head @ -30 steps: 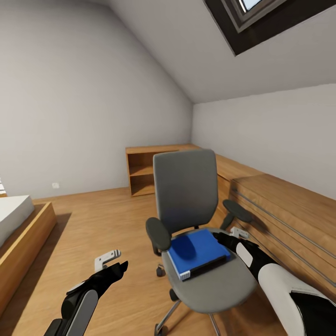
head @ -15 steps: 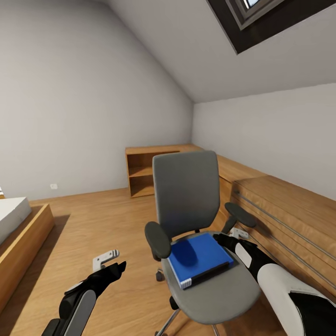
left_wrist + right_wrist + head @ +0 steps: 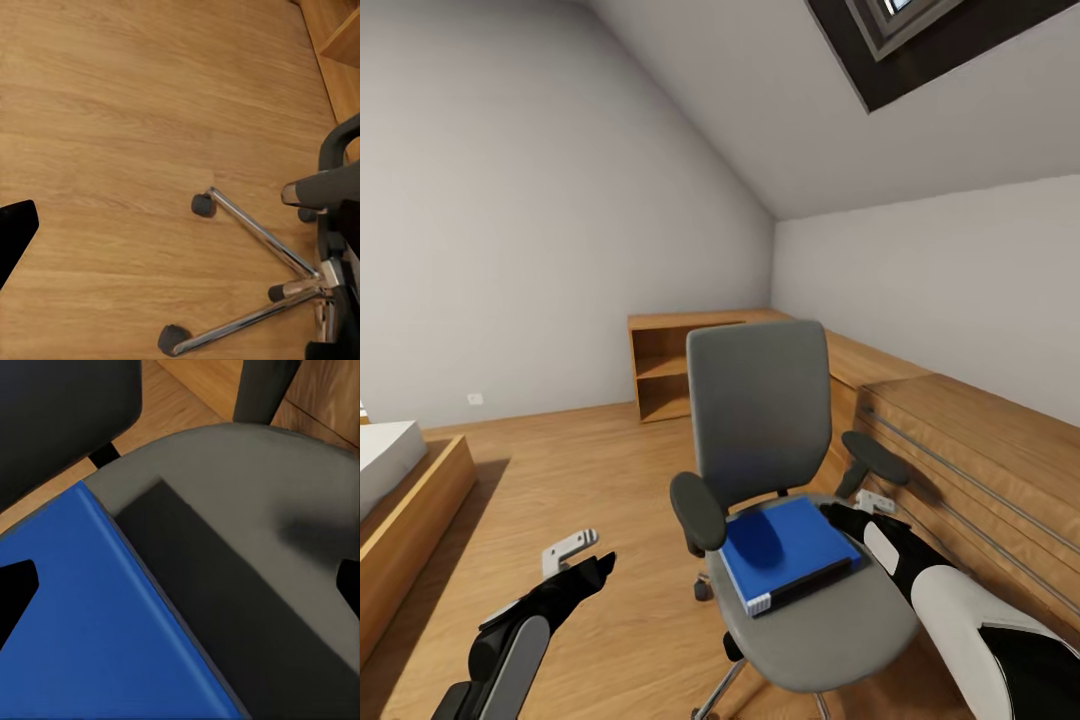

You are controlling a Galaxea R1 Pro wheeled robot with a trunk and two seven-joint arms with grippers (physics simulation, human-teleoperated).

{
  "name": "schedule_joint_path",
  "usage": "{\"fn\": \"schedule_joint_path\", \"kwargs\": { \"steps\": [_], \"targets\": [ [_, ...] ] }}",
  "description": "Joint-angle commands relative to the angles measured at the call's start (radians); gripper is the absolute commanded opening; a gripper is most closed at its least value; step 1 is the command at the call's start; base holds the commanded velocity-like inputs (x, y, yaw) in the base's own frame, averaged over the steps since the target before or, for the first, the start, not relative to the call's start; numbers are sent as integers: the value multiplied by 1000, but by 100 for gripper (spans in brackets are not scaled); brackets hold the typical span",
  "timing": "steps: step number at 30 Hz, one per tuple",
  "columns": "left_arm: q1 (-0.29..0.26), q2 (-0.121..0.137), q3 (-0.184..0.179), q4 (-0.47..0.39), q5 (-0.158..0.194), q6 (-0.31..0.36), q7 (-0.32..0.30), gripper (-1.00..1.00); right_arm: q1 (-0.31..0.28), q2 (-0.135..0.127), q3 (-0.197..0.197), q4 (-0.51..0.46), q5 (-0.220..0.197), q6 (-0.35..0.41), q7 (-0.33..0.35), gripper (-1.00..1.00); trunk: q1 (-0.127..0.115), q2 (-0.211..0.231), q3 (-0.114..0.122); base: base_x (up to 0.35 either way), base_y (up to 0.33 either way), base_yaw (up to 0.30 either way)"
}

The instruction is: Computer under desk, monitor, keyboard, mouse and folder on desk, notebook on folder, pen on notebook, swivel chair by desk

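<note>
Head view: since a second ago the left gripper [image 3: 575, 556] has moved outward, away from the chair [image 3: 780, 470]; its jaws cannot be judged. The right gripper [image 3: 847, 512] hovers at the far edge of the folder [image 3: 785, 550] on the seat. Right wrist view: fingers [image 3: 16, 589] spread wide, one tip over the blue cover, apparently lining up a grasp.

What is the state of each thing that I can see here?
Folder: closed, lying flat on the chair seat.
Chair: upright, on the wooden floor.
Right gripper: over the seat at the folder's edge, open, holding nothing.
Left gripper: over the floor beside the chair, holding nothing.
</note>
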Motion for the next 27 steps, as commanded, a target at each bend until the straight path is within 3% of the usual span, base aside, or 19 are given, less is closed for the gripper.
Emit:
{"fn": "schedule_joint_path", "kwargs": {
  "steps": [1, 5, 23, 26, 27],
  "targets": [
    [-1, 0, 1, -2, 11, 2, 9, 100, 0, 1, -6, -2, -1, 6, 1, 100, 4, -8, -4, 0, 0, 0],
    [-1, 0, 4, -3, 11, 2, 10, 100, 0, 1, -4, -2, -1, 6, 1, 100, 19, -36, -17, 0, 0, 0],
    [-1, -1, 5, -3, 11, 3, 10, 100, 0, 3, 2, -2, -2, 4, 38, 100, 19, -36, -17, 0, 0, 0],
    [-1, -1, 4, -3, 11, 3, 10, 100, 0, 9, 19, -3, -2, 4, 61, 100, 19, -36, -17, 0, 0, 0],
    [-1, -1, 4, -3, 11, 2, 10, 100, 0, 18, 55, -3, -2, 4, 72, 100, 19, -36, -17, 0, 0, 0]
  ]
}}
